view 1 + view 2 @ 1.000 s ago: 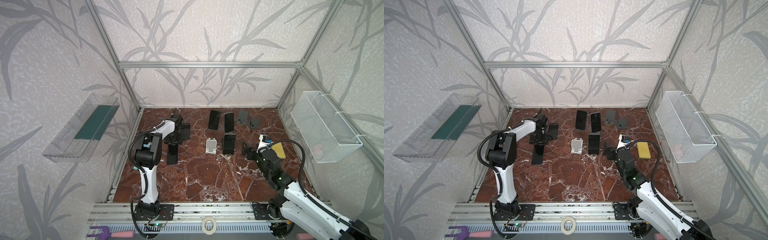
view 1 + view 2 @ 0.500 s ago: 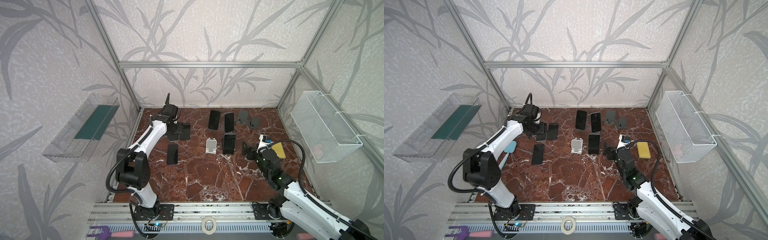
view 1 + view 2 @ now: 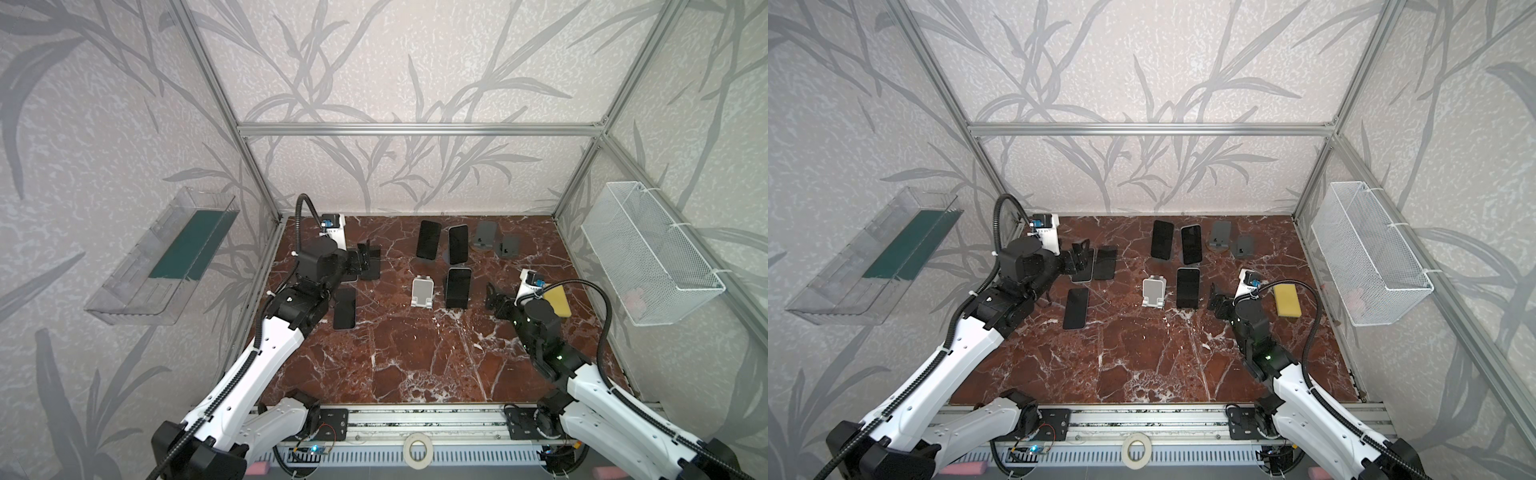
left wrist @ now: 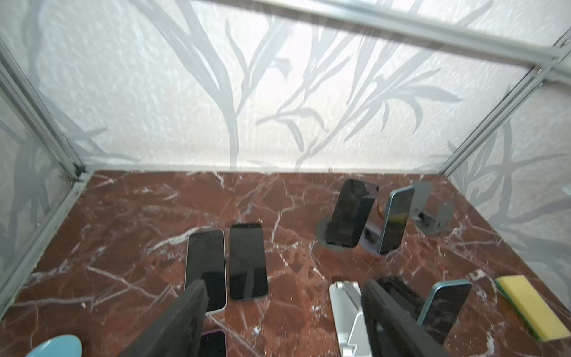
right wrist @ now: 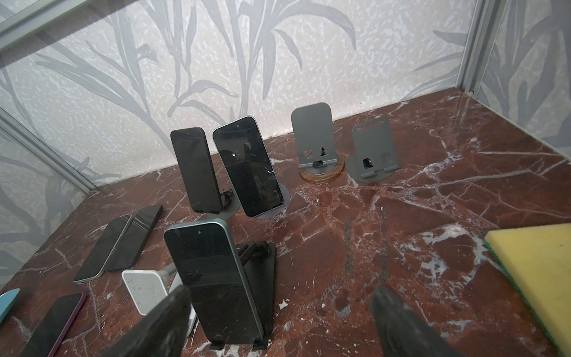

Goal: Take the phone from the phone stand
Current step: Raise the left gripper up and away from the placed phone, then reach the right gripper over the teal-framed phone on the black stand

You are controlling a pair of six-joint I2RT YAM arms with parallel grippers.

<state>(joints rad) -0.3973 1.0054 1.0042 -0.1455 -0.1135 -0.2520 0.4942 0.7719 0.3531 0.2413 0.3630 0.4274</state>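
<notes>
Three dark phones lean on stands. Two are at the back [image 3: 428, 245] [image 3: 457, 249]. The third phone [image 5: 213, 281] [image 3: 457, 287] rests upright on a black folding phone stand [image 5: 259, 278] mid-table. My right gripper [image 5: 278, 296] [image 3: 494, 297] is open just right of that phone, well above the table, one finger beside the phone's edge and nothing between the fingers. My left gripper [image 4: 283, 287] [image 3: 361, 259] is open and empty, hovering over two phones lying flat side by side [image 4: 206, 269] [image 4: 248, 261] at the far left.
An empty white stand [image 3: 423, 292] sits left of the black stand. Two empty grey stands [image 3: 485, 236] [image 3: 509, 247] stand at the back right. A third flat phone [image 3: 345, 308], a yellow sponge [image 3: 555, 301], a light-blue object [image 4: 55, 346], a wire basket [image 3: 648, 253] and a clear wall tray [image 3: 166, 253] are also in view.
My left gripper stayed open over the flat phones at the far left, and its arm changed pose. The right arm has hardly moved.
</notes>
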